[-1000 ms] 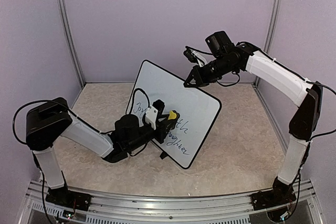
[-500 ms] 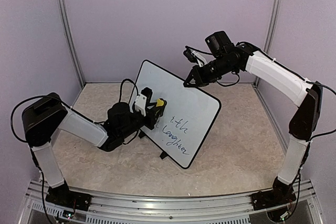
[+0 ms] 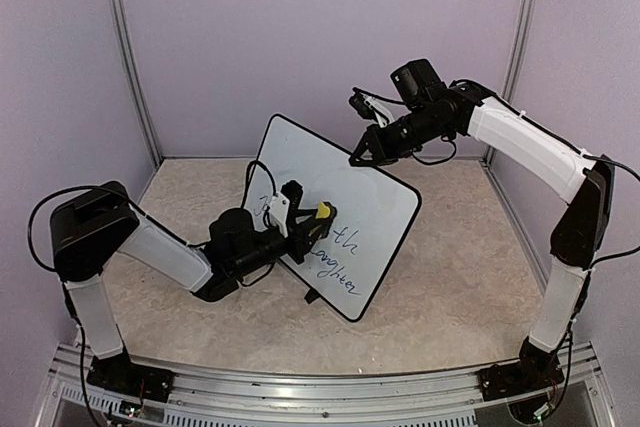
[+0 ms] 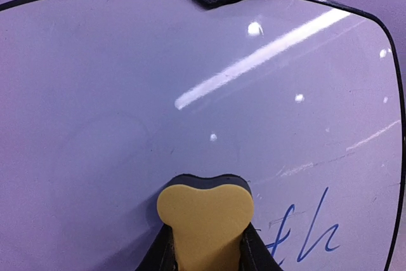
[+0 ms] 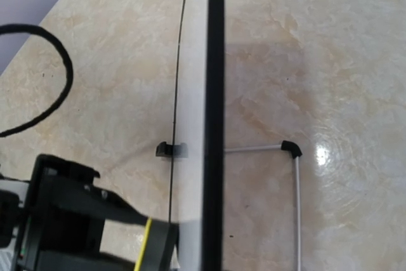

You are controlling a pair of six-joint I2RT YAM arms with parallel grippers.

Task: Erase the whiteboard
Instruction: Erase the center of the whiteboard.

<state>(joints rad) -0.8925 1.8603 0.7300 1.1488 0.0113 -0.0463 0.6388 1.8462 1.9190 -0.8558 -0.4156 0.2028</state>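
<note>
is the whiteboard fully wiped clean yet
No, blue handwriting shows on the whiteboard right beside the yellow eraser.

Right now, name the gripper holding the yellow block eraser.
The left gripper, eraser pressed on the black-framed whiteboard; the right gripper clamps the board's top edge.

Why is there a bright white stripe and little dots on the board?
Left wrist view: that streak is light reflecting off the glossy whiteboard, not ink; the yellow eraser up close looks soft. Right wrist view: a glare spot shines on the table; the whiteboard's edge runs down the middle.
</note>
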